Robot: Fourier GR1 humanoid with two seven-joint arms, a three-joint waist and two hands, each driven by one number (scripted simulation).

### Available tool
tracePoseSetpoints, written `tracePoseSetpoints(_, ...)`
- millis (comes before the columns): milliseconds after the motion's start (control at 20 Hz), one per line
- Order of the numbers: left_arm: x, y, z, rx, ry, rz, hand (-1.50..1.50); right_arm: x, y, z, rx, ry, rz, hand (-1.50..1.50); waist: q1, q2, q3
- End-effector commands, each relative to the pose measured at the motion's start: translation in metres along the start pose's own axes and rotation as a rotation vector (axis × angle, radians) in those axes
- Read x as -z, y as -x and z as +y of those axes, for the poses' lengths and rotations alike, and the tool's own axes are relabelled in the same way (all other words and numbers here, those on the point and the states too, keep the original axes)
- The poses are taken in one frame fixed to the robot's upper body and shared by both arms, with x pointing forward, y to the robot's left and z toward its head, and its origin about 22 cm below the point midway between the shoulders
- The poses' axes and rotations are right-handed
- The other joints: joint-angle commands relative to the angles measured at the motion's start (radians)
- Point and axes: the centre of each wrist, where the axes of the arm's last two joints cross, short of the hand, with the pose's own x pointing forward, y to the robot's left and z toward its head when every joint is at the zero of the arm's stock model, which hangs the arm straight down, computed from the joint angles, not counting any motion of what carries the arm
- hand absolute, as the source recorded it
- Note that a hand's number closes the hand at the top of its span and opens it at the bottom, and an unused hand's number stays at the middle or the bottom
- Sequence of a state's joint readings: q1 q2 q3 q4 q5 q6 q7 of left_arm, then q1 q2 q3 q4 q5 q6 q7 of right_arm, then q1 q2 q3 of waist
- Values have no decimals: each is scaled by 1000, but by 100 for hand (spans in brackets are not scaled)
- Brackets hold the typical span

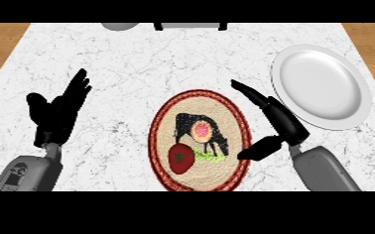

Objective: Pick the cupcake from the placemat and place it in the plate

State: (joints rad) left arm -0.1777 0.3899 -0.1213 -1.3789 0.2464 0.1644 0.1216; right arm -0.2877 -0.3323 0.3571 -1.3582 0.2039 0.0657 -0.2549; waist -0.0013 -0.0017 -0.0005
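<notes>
A small cupcake (203, 129) with pink frosting sits on the round woven placemat (233, 124), near its middle, on a printed black cow. A white plate (322, 87) lies on the marble counter at the right. My right hand (277, 115) hovers open between the placemat's right rim and the plate, fingers straight and pointing up-left, thumb stretched toward the mat. It is just right of the cupcake and not touching it. At the left my left hand (55, 111) rests open with fingers up.
A red tomato (181, 157) lies on the placemat below-left of the cupcake, next to a bit of green. A grey rounded object (121, 26) and a dark-edged appliance (190, 26) stand at the counter's far edge. Wood floor (11, 37) shows beyond the corners.
</notes>
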Motion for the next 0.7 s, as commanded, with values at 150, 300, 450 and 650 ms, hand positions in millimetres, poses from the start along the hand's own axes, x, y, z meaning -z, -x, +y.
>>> tracePoseSetpoints(150, -9, 5, 5, 2, 7, -13, 0, 30, -28, 7, -117, -168, 133, -150, 13, 1, 0)
tracePoseSetpoints(300, -3, 19, 1, 9, 5, 0, 0, 21, -31, 10, -189, -199, 153, -150, 3, 1, 0)
tracePoseSetpoints(450, 10, -3, -8, -10, -2, 22, 0, 34, -50, 11, -276, -207, 184, -150, 0, 1, 0)
tracePoseSetpoints(650, 3, -6, -11, -3, 4, 10, 0, 33, -48, 35, -312, -269, 245, -150, 3, 1, 0)
